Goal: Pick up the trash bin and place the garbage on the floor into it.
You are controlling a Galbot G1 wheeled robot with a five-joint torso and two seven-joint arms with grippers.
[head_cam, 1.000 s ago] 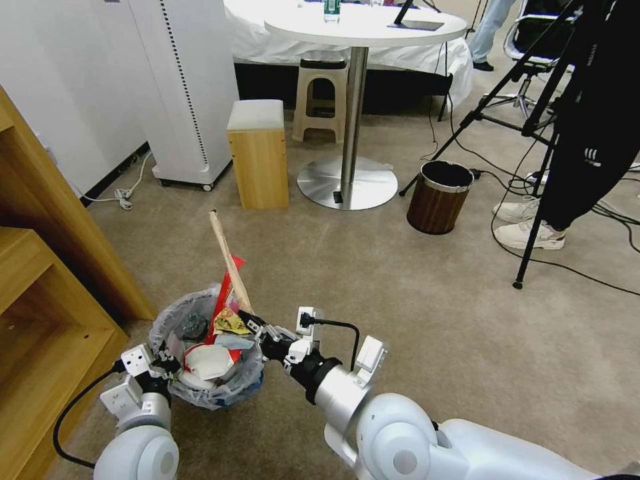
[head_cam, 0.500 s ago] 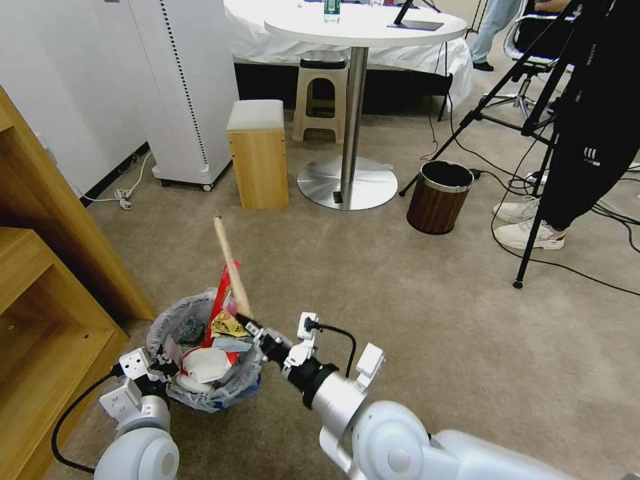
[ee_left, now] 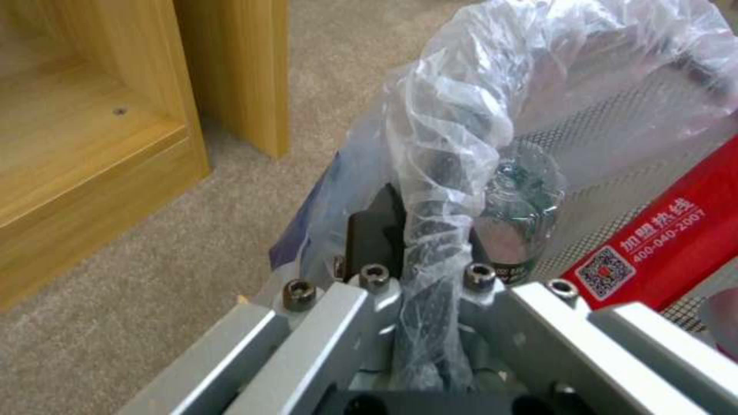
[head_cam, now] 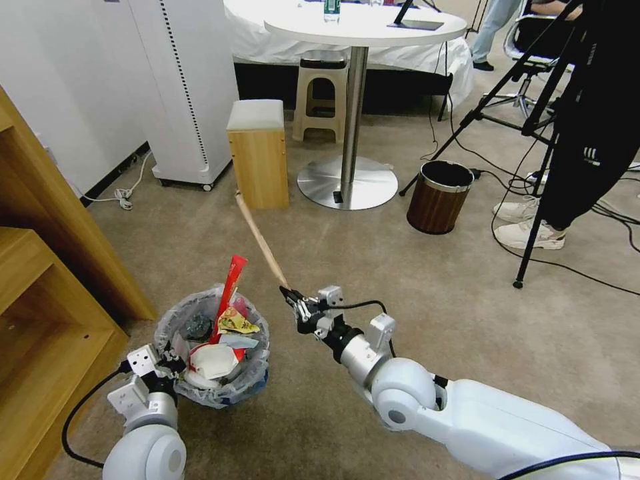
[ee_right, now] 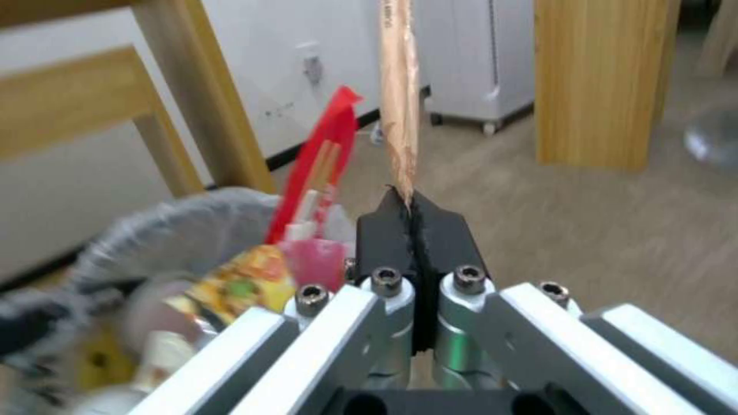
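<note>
The trash bin [head_cam: 200, 393], lined with a crinkly translucent bag, sits at lower left on the beige carpet floor [head_cam: 413, 293]. Inside it lie garbage pieces: a red wrapper [head_cam: 228, 287], a yellow wrapper [head_cam: 233, 323] and a crushed red-white cup [head_cam: 212, 360]. My left gripper [head_cam: 170, 363] is shut on the bin's bagged rim [ee_left: 442, 230], next to a small bottle [ee_left: 516, 230]. To the right of the bin my right gripper [head_cam: 291, 298] is shut on the low end of a wooden stick [head_cam: 260, 240], which slants up and away; the stick [ee_right: 400, 104] stands clamped between the black pads.
A wooden shelf unit [head_cam: 47, 280] stands close on the left. Ahead are a wooden stool box [head_cam: 259, 157], a round table base [head_cam: 347, 183], a brown wood-grain bin [head_cam: 439, 197], tripod legs [head_cam: 533, 220] and a person's shoes [head_cam: 527, 233]. Open carpet lies to the right.
My right gripper has moved forward, rightward and away from the bin, carrying the wooden stick out from over it. The left gripper keeps its hold on the rim.
</note>
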